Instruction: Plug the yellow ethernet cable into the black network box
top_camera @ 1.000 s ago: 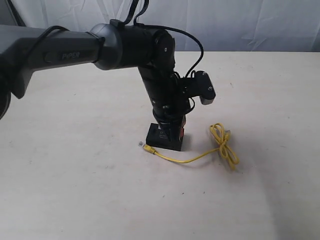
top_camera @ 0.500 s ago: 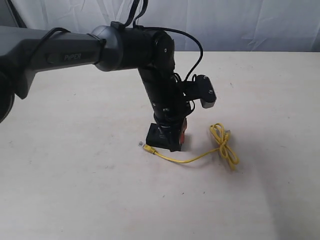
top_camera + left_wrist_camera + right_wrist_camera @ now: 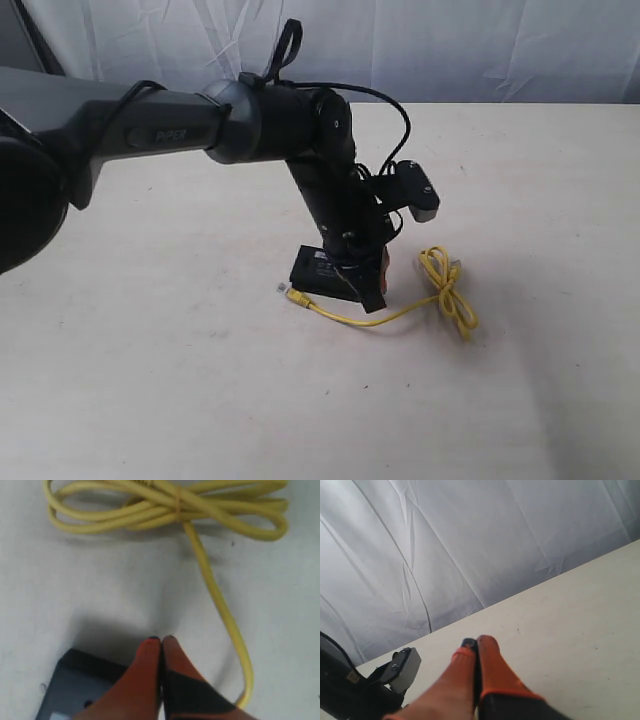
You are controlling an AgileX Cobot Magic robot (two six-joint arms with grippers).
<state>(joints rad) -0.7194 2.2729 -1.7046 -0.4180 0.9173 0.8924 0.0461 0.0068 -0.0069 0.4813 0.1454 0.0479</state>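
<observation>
The black network box (image 3: pixel 316 270) lies flat mid-table, with a pale label on top. Its corner (image 3: pixel 75 680) shows in the left wrist view. The yellow ethernet cable (image 3: pixel 447 285) lies to the box's right as a knotted bundle of loops (image 3: pixel 165 505). One strand (image 3: pixel 220 605) curves along the box's front to a clear plug (image 3: pixel 295 296) on the table by the front left corner. My left gripper (image 3: pixel 375 297) (image 3: pixel 161 640) is shut and empty, its tips low at the box's right front edge. My right gripper (image 3: pixel 477 642) is shut and empty above bare table, away from both.
The left arm (image 3: pixel 300 130) reaches across the middle and hides part of the box. Its wrist camera (image 3: pixel 420 190) (image 3: pixel 402 669) sticks out to the right. A white curtain (image 3: pixel 450 50) hangs behind the pale table (image 3: pixel 150 380).
The left gripper has slid rightward and toward the front over the box, from its top to its right front edge, closer to the cable strand. Box and cable have not moved.
</observation>
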